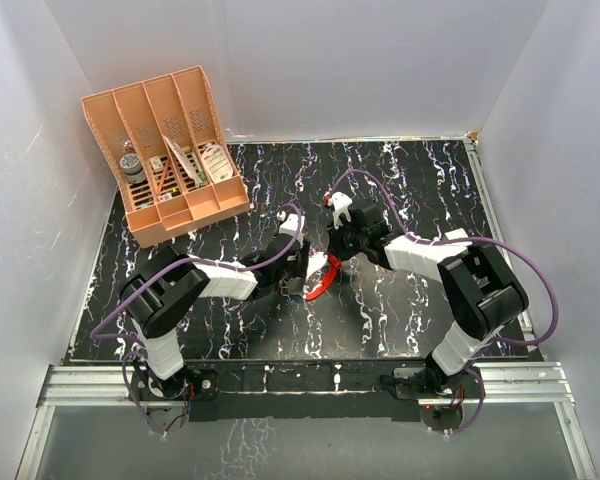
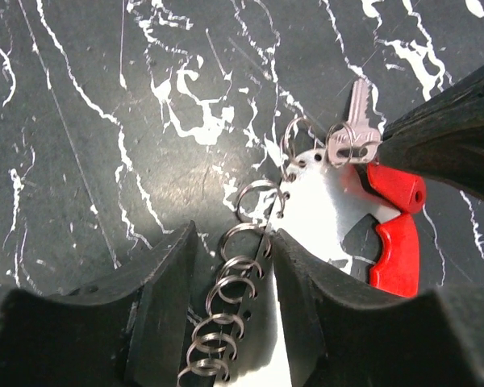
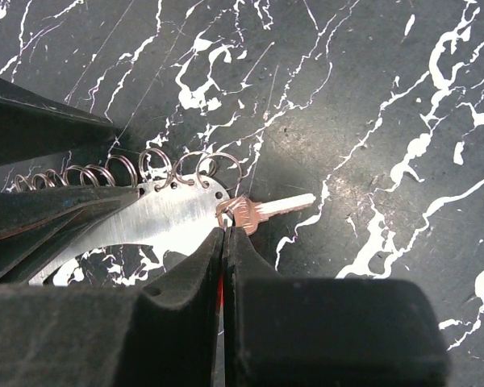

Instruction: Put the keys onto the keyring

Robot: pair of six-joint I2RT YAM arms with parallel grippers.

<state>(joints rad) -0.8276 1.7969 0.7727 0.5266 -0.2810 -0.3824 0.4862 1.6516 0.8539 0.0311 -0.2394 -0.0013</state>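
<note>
Left gripper (image 2: 234,242) fingers fill its wrist view, open around the keyring (image 2: 327,201) plate, whose lower end is cut off. Right gripper (image 3: 224,235) jaws are pressed together, pinching one key (image 3: 268,209) by its head. Both arms bend inward, meeting at the middle of the desk (image 1: 380,320). Edge rings (image 2: 244,234): at least seven, others hidden.

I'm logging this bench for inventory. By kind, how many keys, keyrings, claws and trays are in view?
Keys: 1, the key, held by the right claw
Keyrings: 1, the keyring, between the left claw's open fingers
Claws: 2
Trays: 1, the tray
Total: 5
</note>
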